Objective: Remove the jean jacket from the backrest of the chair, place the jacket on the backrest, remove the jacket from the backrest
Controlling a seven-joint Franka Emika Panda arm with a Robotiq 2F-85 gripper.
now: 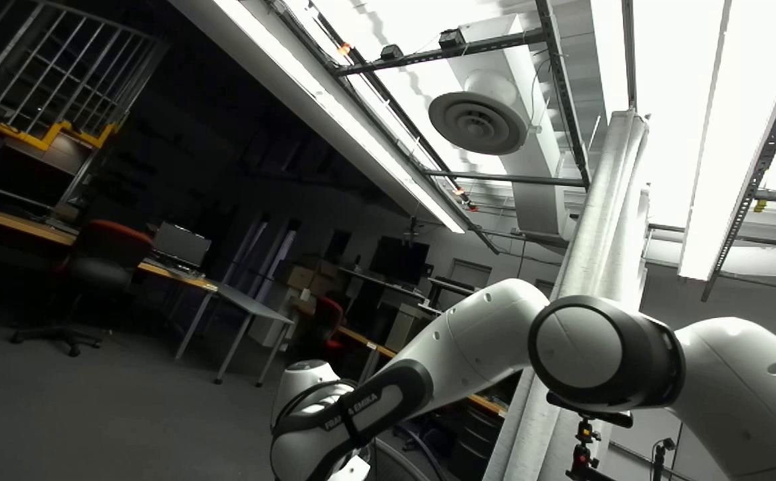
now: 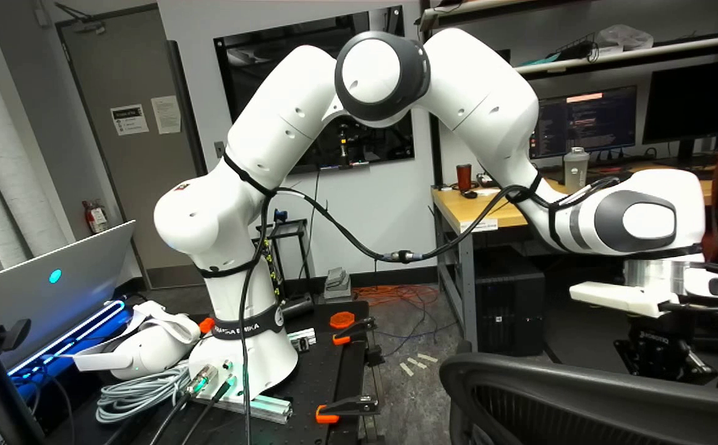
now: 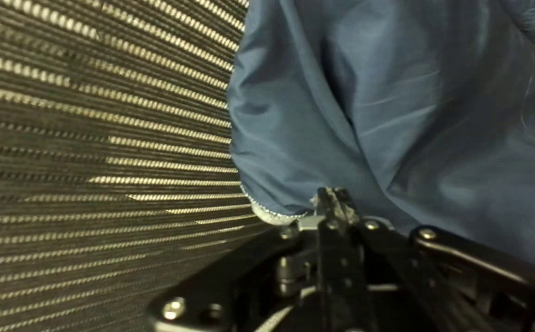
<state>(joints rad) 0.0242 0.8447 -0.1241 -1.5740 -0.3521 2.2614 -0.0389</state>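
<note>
In my wrist view the gripper (image 3: 336, 194) shows at the near side, its jaws pressed together over the near-left part of the jean jacket (image 3: 396, 115); I can't tell whether any cloth is caught between them. The jacket fills the right of that view, smooth grey-blue side showing, in deep folds, and its pale fleecy edge runs up to the left of the jaws. Just left of it I've got the dark striped weave of the chair (image 3: 101, 138); whether the cloth touches it, I can't make out.

In an exterior view the backrest (image 2: 606, 384) shows near right, a rounded dark rim running out of view. My arm (image 2: 488, 105) arches over from left to right, and the gripper hangs on the far side of that rim, which hides the tips. The arm's base stands on a black surface (image 2: 321, 374), with a white headset (image 2: 148, 349), a coil of grey cable (image 2: 139, 392) and a raised laptop lid (image 2: 68, 266) to its left. In an exterior view there's also a red-and-black office chair (image 1: 100, 264) far left.
</note>
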